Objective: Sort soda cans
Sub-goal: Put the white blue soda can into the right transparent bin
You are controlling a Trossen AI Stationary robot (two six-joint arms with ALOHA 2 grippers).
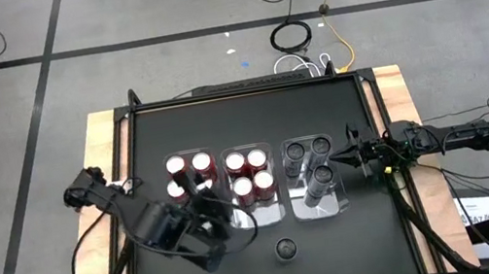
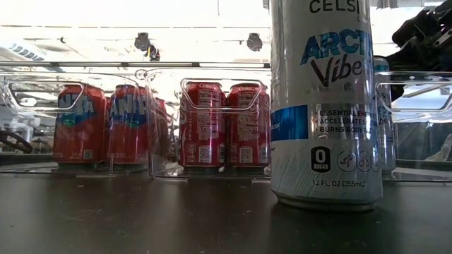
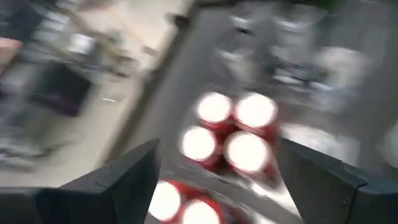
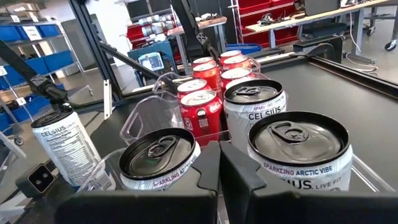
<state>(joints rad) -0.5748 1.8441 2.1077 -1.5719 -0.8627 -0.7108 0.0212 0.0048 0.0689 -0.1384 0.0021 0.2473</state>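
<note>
Closest to your low camera, one silver can (image 2: 326,106) stands alone on the black table (image 1: 360,246), apart from the clear bins (image 1: 320,211). Your left gripper (image 1: 207,224) hangs wide open and empty above the red cans (image 1: 248,174) (blurred in its wrist view). Your right gripper (image 1: 357,150) is closed, empty, beside the three binned silver cans (image 1: 311,162).

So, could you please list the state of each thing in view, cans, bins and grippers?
Left gripper: open, holding nothing, above the table's front left.
Right gripper: shut, empty, beside the right bin.
Left bin: holds four red cans, upright.
Middle bin: holds four red cans, upright.
Right bin: holds three silver cans, upright.
Lone silver can: upright on the table, outside the bins.
</note>
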